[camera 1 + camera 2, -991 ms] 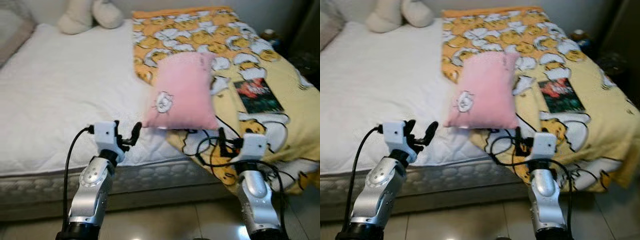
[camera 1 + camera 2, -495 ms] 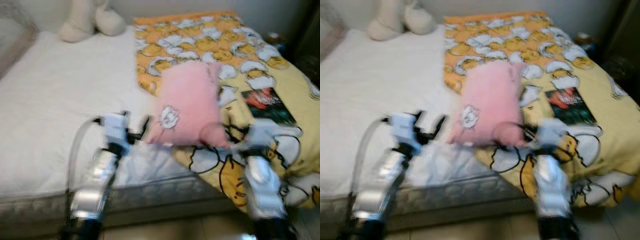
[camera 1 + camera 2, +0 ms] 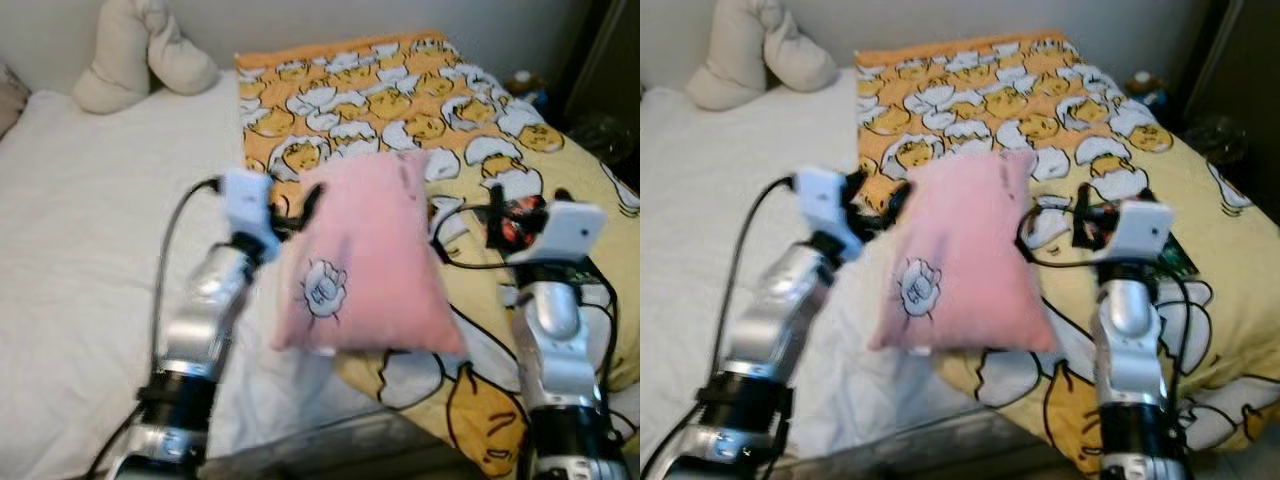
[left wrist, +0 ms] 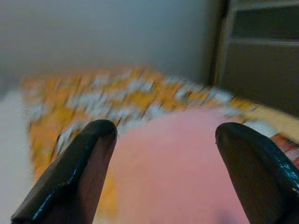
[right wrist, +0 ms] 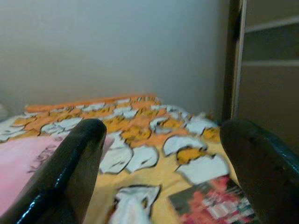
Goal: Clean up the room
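White bed [image 3: 80, 230] has a pink pillow [image 3: 365, 270] in the middle. Left gripper [image 3: 292, 212], wide open, sits at its 10 o'clock. Right gripper [image 3: 492, 215], wide open, waits at 3 o'clock. Next, I think, both squeeze it.

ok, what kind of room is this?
Most likely a bedroom: a bed with a white mattress, a yellow cartoon blanket spread over it, and a pink pillow on top. A cream plush toy sits at the head.
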